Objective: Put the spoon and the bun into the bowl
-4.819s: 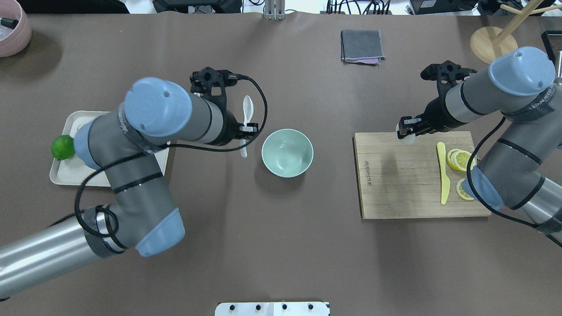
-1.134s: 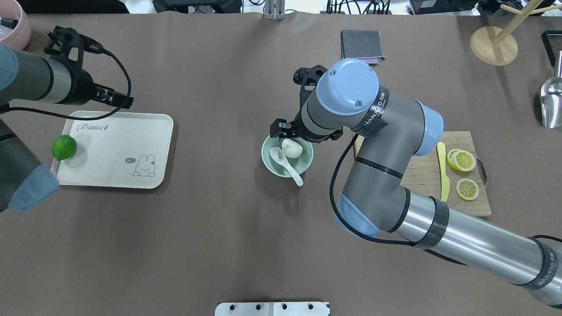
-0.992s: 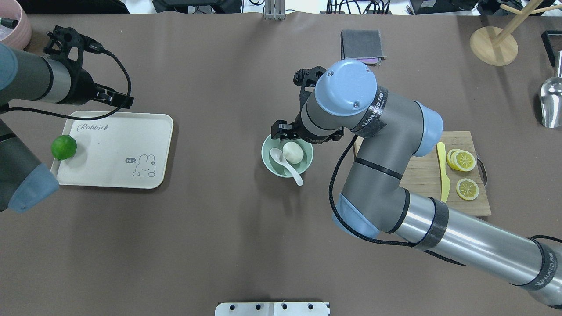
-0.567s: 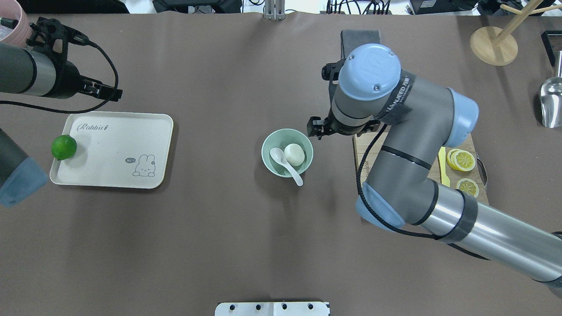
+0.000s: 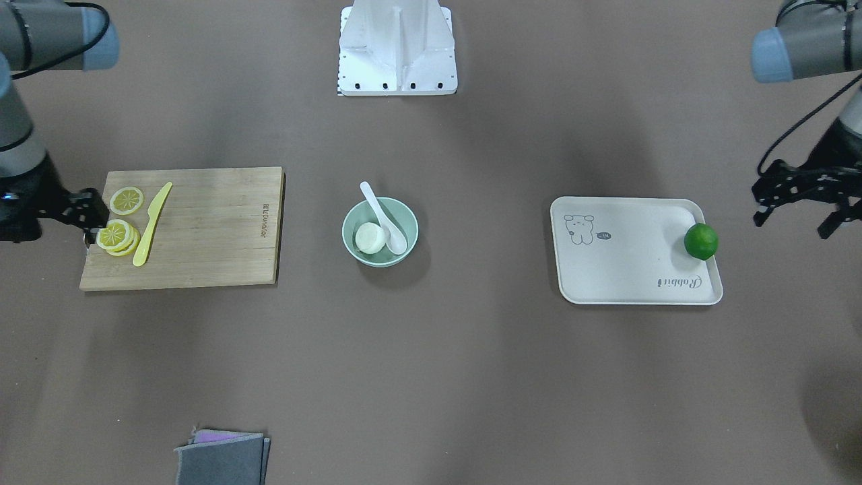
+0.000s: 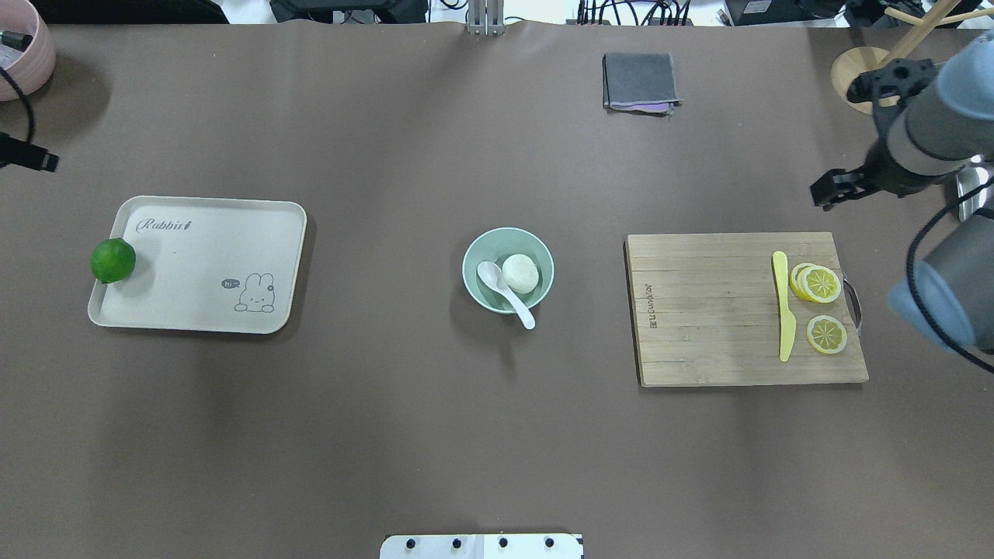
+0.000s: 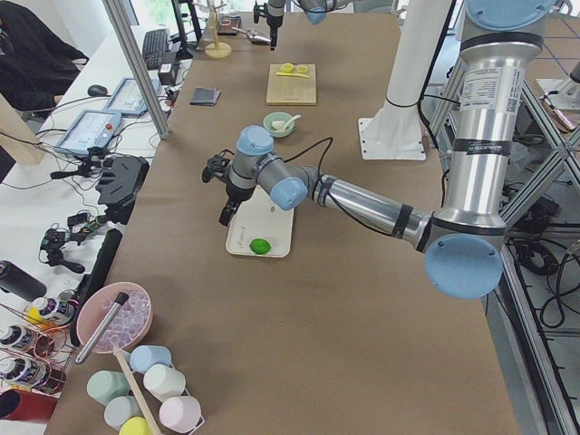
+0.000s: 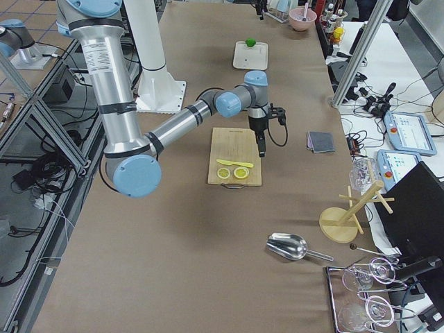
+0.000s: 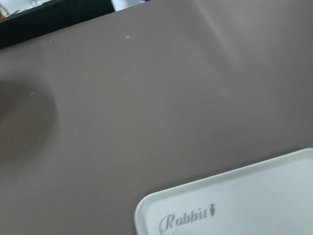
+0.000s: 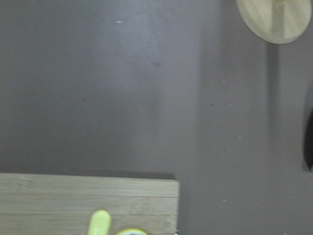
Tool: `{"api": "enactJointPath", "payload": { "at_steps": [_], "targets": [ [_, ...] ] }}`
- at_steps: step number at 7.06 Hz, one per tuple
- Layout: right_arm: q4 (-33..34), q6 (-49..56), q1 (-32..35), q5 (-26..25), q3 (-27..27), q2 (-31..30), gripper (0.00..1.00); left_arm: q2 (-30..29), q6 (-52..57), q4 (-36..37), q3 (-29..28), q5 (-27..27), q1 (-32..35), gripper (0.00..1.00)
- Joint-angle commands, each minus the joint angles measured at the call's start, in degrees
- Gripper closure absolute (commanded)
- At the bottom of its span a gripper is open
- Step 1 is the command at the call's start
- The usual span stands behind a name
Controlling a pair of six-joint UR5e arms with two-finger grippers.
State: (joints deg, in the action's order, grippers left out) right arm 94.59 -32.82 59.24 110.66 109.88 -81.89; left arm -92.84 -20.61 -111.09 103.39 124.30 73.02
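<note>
**Item: bowl (image 6: 506, 236), table centre.** Holds both task things. Spoon (image 6: 509, 296): scoop down at the bowl's 9 o'clock, handle propped over the rim at 5 o'clock. Bun (image 6: 520, 272): in the bowl just at 3 o'clock of the scoop.

**Grippers.** Left gripper (image 5: 793, 225): fingers spread, empty, out at 9 o'clock from the bowl, past the tray (image 6: 194, 272). Right gripper (image 6: 823, 192): jaws look parted, empty, at 2 o'clock from the bowl, beyond the board (image 6: 699, 310).

**Step, as judged.** Filling looks finished and only parking the arms remains. Keep both grippers high and well apart from the overhanging handle, since a knock there could tip the spoon out.

**Not determinable.**
- Whether scoop and bun touch.
- The bun's underside.
- The fingers from either wrist view, which show table, a tray corner and a board corner.
- The left gripper from overhead, where it is cut off at the edge.
</note>
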Motion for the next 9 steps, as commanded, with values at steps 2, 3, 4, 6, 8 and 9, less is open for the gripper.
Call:
{"api": "enactJointPath", "payload": {
  "at_steps": [2, 3, 4, 6, 8, 9],
  "targets": [
    [-0.5, 27.1, 21.6, 17.2, -6.0, -9.1, 0.00, 2.8, 13.1, 11.7, -0.6, 4.3, 16.5, 0.02],
    [-0.6, 35.8, 27.4, 20.4, -10.8, -9.9, 0.00, 4.1, 14.4, 11.6, -1.5, 4.1, 16.9, 0.02],
    [-0.7, 41.5, 29.9, 20.5, -14.4, -10.5, 0.00, 4.2, 16.0, 11.9, -3.3, 4.1, 17.0, 0.02],
    [-0.7, 42.5, 34.2, 20.9, -15.1, -12.2, 0.00, 5.0, 15.4, 11.9, -4.4, 4.1, 16.7, 0.02],
    [-0.7, 42.3, 35.3, 20.9, -15.0, -14.0, 0.00, 4.5, 13.5, 11.3, -6.7, 4.3, 16.6, 0.02],
    [-0.7, 42.1, 35.3, 21.0, -15.0, -14.0, 0.00, 5.0, 13.3, 11.0, -6.7, 4.4, 16.6, 0.02]
  ]
}}
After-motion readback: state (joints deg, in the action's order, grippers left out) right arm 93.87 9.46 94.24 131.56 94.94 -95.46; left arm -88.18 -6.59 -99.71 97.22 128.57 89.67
